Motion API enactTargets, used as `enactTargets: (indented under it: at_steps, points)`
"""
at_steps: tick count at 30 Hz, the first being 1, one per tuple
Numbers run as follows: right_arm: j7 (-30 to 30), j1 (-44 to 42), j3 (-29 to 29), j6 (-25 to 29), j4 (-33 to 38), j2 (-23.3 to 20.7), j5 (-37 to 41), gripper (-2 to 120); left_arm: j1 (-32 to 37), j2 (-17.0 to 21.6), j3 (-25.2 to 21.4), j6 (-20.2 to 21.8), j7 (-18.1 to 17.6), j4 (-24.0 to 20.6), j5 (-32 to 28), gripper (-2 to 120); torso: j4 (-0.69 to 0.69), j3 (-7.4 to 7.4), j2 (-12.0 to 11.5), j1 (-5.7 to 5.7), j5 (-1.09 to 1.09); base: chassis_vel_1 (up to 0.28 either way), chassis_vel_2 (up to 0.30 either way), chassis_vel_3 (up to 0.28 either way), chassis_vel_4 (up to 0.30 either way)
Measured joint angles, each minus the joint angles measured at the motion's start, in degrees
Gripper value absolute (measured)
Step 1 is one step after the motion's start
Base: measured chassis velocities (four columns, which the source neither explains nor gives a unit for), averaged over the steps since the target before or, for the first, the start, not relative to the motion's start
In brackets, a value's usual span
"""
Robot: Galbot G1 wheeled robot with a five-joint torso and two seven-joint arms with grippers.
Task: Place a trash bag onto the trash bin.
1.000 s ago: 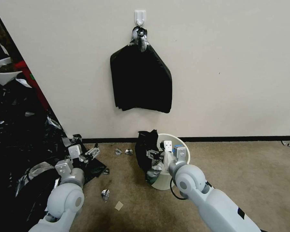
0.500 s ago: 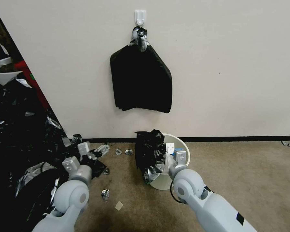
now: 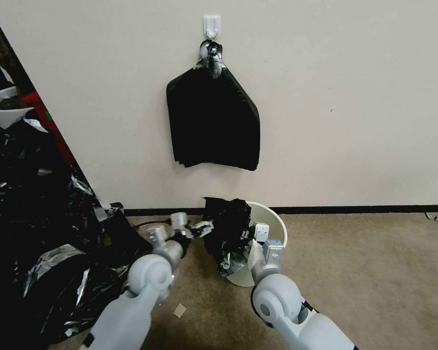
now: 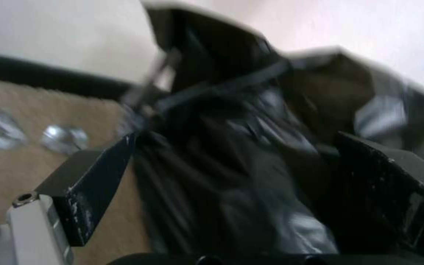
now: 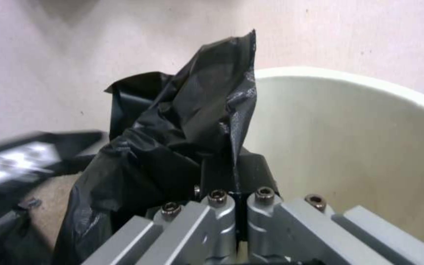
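The cream-white trash bin (image 3: 272, 224) stands on the carpet by the wall. The black trash bag (image 3: 226, 231) hangs crumpled over its left rim and down that side. My right gripper (image 5: 236, 197) is shut on a fold of the trash bag (image 5: 182, 140) at the bin's left rim (image 5: 349, 79); in the head view the bag hides its fingers. My left gripper (image 3: 202, 227) has come up against the bag's left side and is open. In its wrist view the bag (image 4: 232, 154) lies between the two spread black fingers (image 4: 99, 176).
A thick bundle of black bags (image 3: 213, 121) hangs from a wall hook above the bin. A heap of black plastic sheets (image 3: 29, 218) covers the floor on the left, with a white pot (image 3: 2, 109) behind it. A small scrap (image 3: 180, 310) lies on the carpet.
My left arm has swung right from the heap to the bag's left side. The bag has bunched higher on the bin's left rim and my right arm has drawn back slightly.
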Motion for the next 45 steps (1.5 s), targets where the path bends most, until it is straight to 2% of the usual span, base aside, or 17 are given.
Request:
enactTargets:
  at_steps: [9, 11, 14, 17, 19, 20, 22, 26, 28, 30, 32, 34, 37, 38, 41, 43, 45]
  points:
    - [-1.89, -1.17, -0.02, 2.2, -0.93, 0.57, -7.28, 0, -5.69, -4.08, 5.04, 8.31, -10.98, 4.46, -2.2, 100, 0.0, 0.0, 0.0, 0.0, 0.0, 0.0, 0.0, 0.0, 0.0]
    - [-2.2, -1.25, 0.03, 2.76, -1.16, 0.58, -8.48, 0, -6.07, -4.51, 5.26, 8.98, -11.94, 5.02, -2.75, 99, 0.0, 0.0, 0.0, 0.0, -0.01, 0.0, 0.0, 0.0, 0.0]
    - [-2.73, -1.37, 0.08, 3.71, -1.6, 0.58, -10.61, 0, -6.51, -5.12, 5.47, 10.0, -12.75, 5.91, -3.07, 91, 0.0, 0.0, 0.0, 0.0, 0.0, 0.0, 0.0, 0.0, 0.0]
    - [-3.2, -1.52, 0.1, 4.67, -2.17, 0.7, -13.32, 0, -6.75, -5.75, 5.38, 12.74, -14.33, 6.37, -3.22, 74, 0.02, -0.01, 0.0, 0.0, 0.01, 0.0, 0.0, 0.0, 0.0]
    - [-3.25, -1.53, 0.1, 4.79, -2.26, 0.75, -13.66, 0, -6.76, -5.81, 5.27, 13.38, -14.73, 6.36, -3.38, 74, 0.01, -0.01, 0.0, 0.0, 0.01, 0.0, 0.0, 0.0, 0.0]
    - [-3.33, -1.54, 0.1, 5.06, -2.46, 0.82, -14.32, 0, -6.76, -5.83, 5.13, 14.05, -15.41, 6.32, -3.74, 68, 0.02, -0.01, 0.0, 0.0, 0.01, 0.0, 0.0, 0.0, 0.0]
    - [-3.42, -1.56, 0.11, 5.57, -2.88, 0.83, -15.47, 0, -6.74, -5.81, 4.93, 14.09, -16.01, 6.34, -4.04, 58, 0.02, -0.01, 0.0, 0.0, 0.0, 0.0, 0.0, 0.0, 0.0]
    - [-3.48, -1.59, 0.15, 5.86, -3.12, 0.81, -15.97, 0, -6.73, -5.74, 4.75, 14.12, -16.22, 6.41, -4.22, 51, 0.01, -0.01, 0.0, 0.0, 0.0, 0.0, 0.0, 0.0, 0.0]
    - [-3.53, -1.66, 0.3, 6.14, -3.38, 0.7, -16.36, 0, -6.66, -5.5, 4.32, 14.16, -16.34, 6.55, -4.63, 36, 0.01, -0.01, 0.0, 0.0, 0.0, 0.0, 0.0, 0.0, 0.0]
    - [-3.54, -1.73, 0.49, 6.29, -3.46, 0.56, -16.48, 0, -6.53, -5.2, 4.06, 14.18, -16.28, 6.57, -4.84, 29, 0.01, -0.01, 0.0, 0.0, 0.0, 0.0, 0.0, 0.0, 0.0]
    - [-3.54, -1.76, 0.63, 6.34, -3.48, 0.48, -16.52, 0, -6.41, -4.94, 3.9, 14.18, -16.1, 6.56, -4.85, 28, 0.01, -0.01, 0.0, 0.0, 0.0, 0.0, 0.0, 0.0, 0.0]
    - [-3.54, -1.88, 1.45, 6.62, -3.48, -0.05, -16.55, 0, -5.43, -3.48, 3.17, 14.2, -12.08, 6.36, -2.66, 15, 0.01, -0.01, 0.0, 0.0, -0.01, 0.0, 0.0, 0.0, 0.0]
    - [-3.53, -1.93, 1.89, 6.91, -3.49, -0.49, -16.52, 0, -4.63, -2.32, 2.53, 14.28, -9.8, 5.78, -1.74, 8, 0.01, 0.0, 0.0, 0.0, -0.01, 0.0, 0.0, 0.0, 0.0]
    - [-3.52, -1.94, 2.32, 7.16, -3.5, -0.96, -16.44, 0, -3.88, -1.28, 1.77, 14.39, -7.12, 5.38, -0.72, 3, 0.0, 0.0, 0.0, 0.0, -0.02, 0.0, 0.0, 0.0, 0.0]
    - [-4.99, -1.49, 3.72, 9.29, -3.53, -3.09, -16.35, 0, -1.37, 1.76, 0.09, 11.31, 3.7, 4.31, 5.26, 2, -0.02, 0.01, 0.0, 0.0, -0.04, 0.0, 0.0, 0.0, 0.0]
    - [-5.49, -1.37, 3.89, 9.62, -3.47, -3.54, -16.33, 0, -1.06, 2.11, -0.17, 10.55, 5.05, 4.07, 6.3, 2, -0.01, 0.01, 0.0, 0.0, -0.02, 0.0, 0.0, 0.0, 0.0]
    - [-6.54, -0.97, 4.49, 9.93, -3.0, -4.83, -16.17, 0, -0.2, 2.99, -0.79, 8.48, 9.34, 3.39, 9.7, 2, 0.0, 0.01, -0.01, 0.0, -0.01, 0.0, 0.0, 0.0, 0.0]
